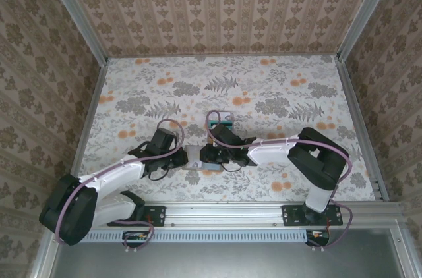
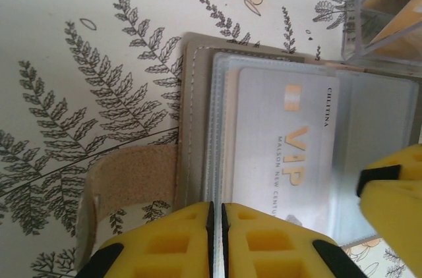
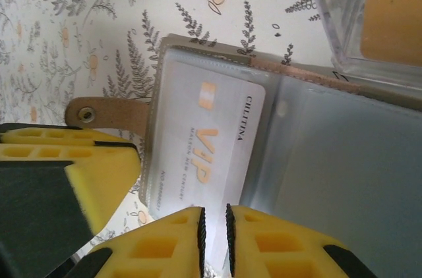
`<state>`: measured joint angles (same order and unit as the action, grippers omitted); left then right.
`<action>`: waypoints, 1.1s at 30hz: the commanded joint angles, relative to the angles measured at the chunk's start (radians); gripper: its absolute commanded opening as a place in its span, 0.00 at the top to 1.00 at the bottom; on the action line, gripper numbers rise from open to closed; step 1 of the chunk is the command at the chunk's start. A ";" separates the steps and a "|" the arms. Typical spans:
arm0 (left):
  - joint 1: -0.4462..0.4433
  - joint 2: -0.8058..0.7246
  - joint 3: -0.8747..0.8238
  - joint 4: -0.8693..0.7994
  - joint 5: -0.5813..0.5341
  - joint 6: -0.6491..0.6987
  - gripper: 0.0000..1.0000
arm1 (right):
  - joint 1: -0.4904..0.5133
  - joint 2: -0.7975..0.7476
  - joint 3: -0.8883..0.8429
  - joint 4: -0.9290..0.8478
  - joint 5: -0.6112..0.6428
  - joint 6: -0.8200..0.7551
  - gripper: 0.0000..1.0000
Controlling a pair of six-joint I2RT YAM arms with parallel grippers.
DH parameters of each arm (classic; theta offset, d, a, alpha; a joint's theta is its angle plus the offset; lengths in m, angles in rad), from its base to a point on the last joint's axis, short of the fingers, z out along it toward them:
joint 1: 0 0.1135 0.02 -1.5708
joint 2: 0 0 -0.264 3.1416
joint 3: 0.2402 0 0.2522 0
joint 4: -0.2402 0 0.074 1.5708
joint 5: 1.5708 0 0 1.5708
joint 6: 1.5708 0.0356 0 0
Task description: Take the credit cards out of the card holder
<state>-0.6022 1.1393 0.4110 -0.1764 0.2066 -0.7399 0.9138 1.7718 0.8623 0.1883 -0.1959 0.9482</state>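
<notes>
My right end effector (image 3: 214, 217) has its jaws almost together. The near edge of the white card (image 3: 204, 139) runs into the thin slit between them, but it is not pinched there. My left end effector (image 2: 216, 215), just left of the right one, is slightly open over the card holder (image 2: 194, 126), at the edge of its clear pocket. The holder lies open and flat on the desk (image 3: 99, 27), stretching ahead of both end effectors.

To do this well, I should draw the card straight back along the pocket, low and level. Meanwhile the left should pin the holder so it cannot slide or fold. The card is stiff, glossy and gold-lettered. The pocket film is thin, slick and slightly cloudy, likely to cling. The taupe rim is matte and stitched. My pads (image 3: 264, 245) are yellow, with moulded recesses.
</notes>
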 commanded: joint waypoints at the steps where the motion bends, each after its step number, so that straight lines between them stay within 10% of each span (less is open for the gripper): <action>1: -0.007 0.015 0.009 0.029 0.017 0.016 0.86 | 0.005 0.028 0.027 0.009 -0.018 0.015 0.80; 22: -0.025 0.117 0.002 0.025 -0.010 -0.008 0.96 | 0.004 0.077 0.047 0.004 -0.022 0.026 0.79; 33: -0.028 0.122 0.020 -0.055 -0.075 -0.016 1.00 | -0.006 0.049 0.015 -0.011 -0.001 0.049 1.00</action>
<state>-0.6224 1.2293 0.4320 -0.1364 0.1856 -0.7414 0.9081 1.8225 0.8841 0.1841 -0.1959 0.9855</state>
